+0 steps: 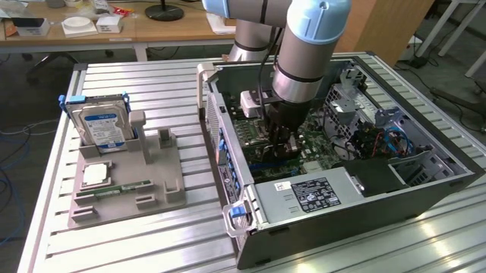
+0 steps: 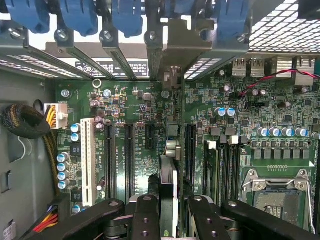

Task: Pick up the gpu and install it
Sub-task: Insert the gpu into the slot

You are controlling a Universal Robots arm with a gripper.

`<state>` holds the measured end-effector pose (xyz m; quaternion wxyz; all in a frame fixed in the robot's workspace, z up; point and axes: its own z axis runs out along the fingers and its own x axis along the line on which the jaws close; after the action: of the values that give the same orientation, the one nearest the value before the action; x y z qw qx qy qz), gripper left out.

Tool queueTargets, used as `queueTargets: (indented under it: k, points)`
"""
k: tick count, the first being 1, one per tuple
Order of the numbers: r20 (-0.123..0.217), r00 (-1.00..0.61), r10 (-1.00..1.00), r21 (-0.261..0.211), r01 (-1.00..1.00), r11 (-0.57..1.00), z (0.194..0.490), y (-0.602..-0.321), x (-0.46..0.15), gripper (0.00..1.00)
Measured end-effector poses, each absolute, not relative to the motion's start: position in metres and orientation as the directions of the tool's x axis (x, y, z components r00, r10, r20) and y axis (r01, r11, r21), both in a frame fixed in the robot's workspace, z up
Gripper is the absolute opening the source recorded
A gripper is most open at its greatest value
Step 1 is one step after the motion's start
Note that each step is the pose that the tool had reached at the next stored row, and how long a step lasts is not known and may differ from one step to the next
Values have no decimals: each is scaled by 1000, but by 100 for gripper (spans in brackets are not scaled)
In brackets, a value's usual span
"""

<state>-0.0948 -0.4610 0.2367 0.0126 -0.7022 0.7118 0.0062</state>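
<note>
Down low inside the open computer case [image 1: 357, 199]: gripper [image 1: 283, 149], hanging from the grey and blue arm [image 1: 304, 51]. Squeezed tight on the gpu [image 2: 169, 170], with a black finger [image 2: 145, 212] on each flat side.

Gpu standing on its thin edge, right between the fingers, just over the green motherboard [image 2: 125, 100]. Silver bracket [image 2: 182, 45] at its far end, up by the row of blue clips [image 2: 80, 17] on the back wall. Cannot tell if pushed all the way into a slot.

Long black slots [image 2: 129, 155] and one white slot [image 2: 86, 160] bare on one side of the card. Square chip socket [image 2: 275, 195] well off on the other side. Some room on both sides of the fingers.

Black sticker and small white barcode sticker on the grey power box [image 1: 311, 196], words too small to read. Tiny white print on the motherboard, too small too.

Top of the case wide open. Case wall near the gripper on the exterior view's left, metal drive cage [image 1: 357, 96] on the exterior view's right.

Outside, in the left half of the exterior view: grey holder tray [image 1: 129, 170] on the ribbed metal table [image 1: 152, 85]. Silver hard drive [image 1: 102, 125] with a blue and white label standing in it, thin green memory stick [image 1: 122, 187] standing on its long edge nearby.
</note>
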Motion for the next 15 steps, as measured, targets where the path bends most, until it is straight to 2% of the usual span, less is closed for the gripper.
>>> queueTargets:
  k: [15]
  points:
    - [-26,-13,-1000,-9,-1000,14,236,-461,-95,27]
